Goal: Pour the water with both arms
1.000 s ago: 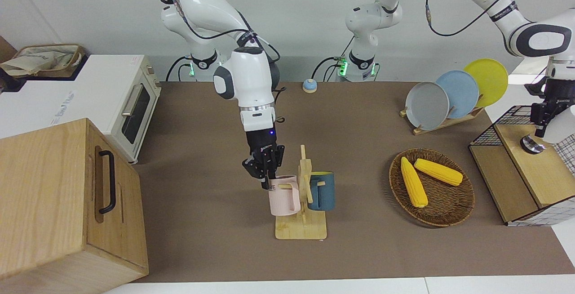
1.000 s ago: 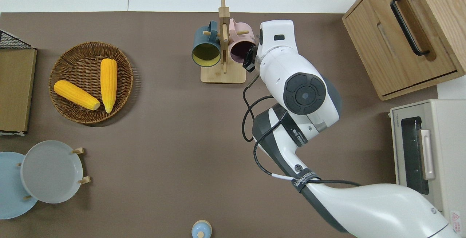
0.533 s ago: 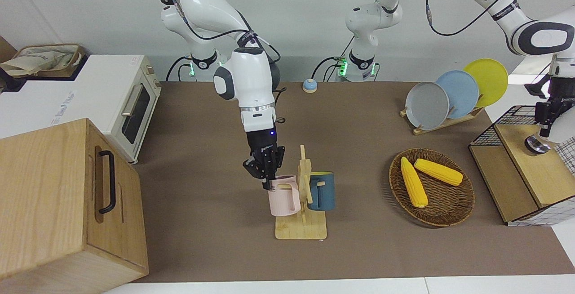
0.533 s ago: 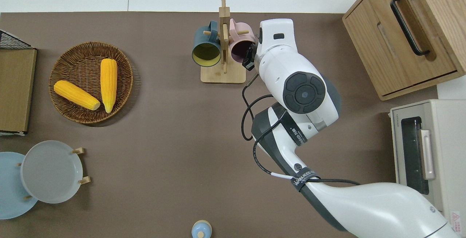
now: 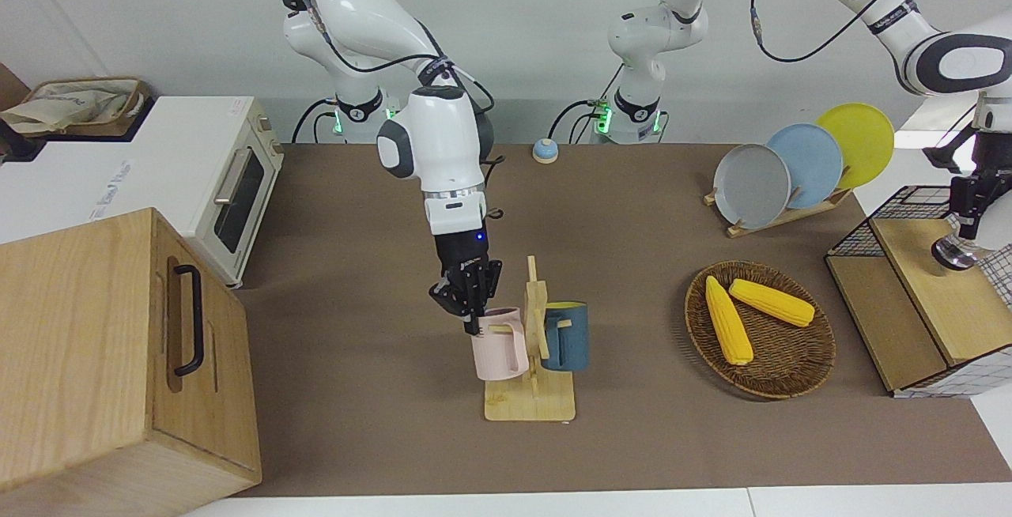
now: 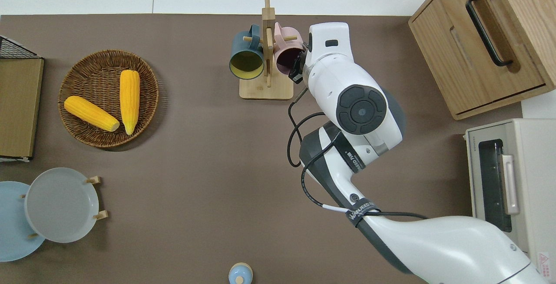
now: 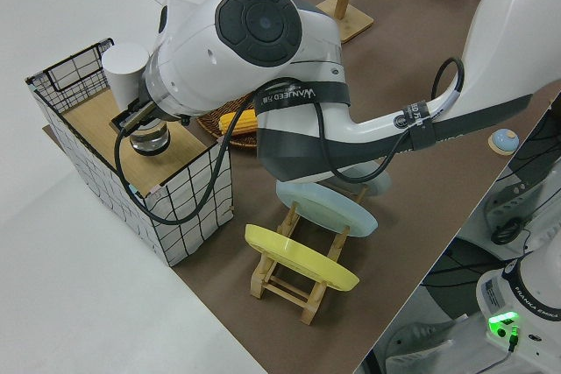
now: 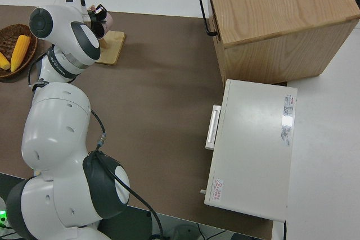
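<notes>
Both arms reaching, nothing poured yet.
Front: right tool (image 5: 473, 318) grasps the pink mug's (image 5: 500, 345) rim, mug on its rack (image 5: 530, 405). Left side: left tool (image 7: 131, 122) holds a white bottle (image 7: 131, 72) over the wire basket (image 7: 180, 216); pouring remains.

A brown mat covers the worktop (image 5: 632, 209), with white edges showing around it. A plain pale wall (image 5: 553, 27) rises beside the robots. A wooden cabinet (image 5: 95, 351) with a black handle and a white toaster oven (image 5: 198, 169) stand together at the right arm's end
</notes>
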You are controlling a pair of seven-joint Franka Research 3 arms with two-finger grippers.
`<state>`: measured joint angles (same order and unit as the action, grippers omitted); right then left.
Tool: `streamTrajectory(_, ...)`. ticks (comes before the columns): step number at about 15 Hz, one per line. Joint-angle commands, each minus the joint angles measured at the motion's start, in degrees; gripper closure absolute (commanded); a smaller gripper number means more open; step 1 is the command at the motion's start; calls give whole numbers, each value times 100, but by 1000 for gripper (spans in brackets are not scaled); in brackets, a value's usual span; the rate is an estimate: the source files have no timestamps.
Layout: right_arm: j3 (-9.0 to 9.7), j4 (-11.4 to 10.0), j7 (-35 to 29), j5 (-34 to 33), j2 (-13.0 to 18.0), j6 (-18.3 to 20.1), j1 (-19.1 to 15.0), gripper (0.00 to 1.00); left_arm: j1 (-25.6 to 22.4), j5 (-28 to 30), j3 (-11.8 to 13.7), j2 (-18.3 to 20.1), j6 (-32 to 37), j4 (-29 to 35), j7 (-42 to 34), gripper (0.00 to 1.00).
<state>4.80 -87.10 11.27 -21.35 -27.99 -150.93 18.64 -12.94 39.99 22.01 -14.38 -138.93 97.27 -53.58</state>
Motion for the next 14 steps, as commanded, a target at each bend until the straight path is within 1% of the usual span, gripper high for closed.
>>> streamTrajectory(1,-5,150,-143,-62,-128,-15,16,867,55,-27,40,-12,-3,-182,138,1000)
streamTrajectory(4,-5,150,-195,-62,-154,-15,16,867,46,-27,40,-4,-3,-182,138,1000)
streamTrajectory(6,-5,150,-222,-62,-154,-15,25,898,46,-27,57,5,6,-182,138,1000)
streamTrajectory(7,-5,150,-222,-62,-154,-15,25,929,46,-27,57,14,23,-182,138,1000)
streamTrajectory(9,-5,158,-222,-62,-163,-15,25,946,37,-44,66,23,155,-251,164,1000)
streamTrajectory(11,-5,167,-231,-62,-172,-32,25,948,20,-193,66,23,322,-383,295,1000)
streamTrajectory(12,-5,158,-231,-62,-181,-33,25,959,20,-307,66,31,331,-392,418,1000)
streamTrajectory(13,-5,158,-248,-62,-181,-33,25,992,28,-421,58,31,340,-427,488,1000)
streamTrajectory(14,-5,158,-249,-62,-181,-33,25,992,37,-448,57,31,340,-436,567,1000)
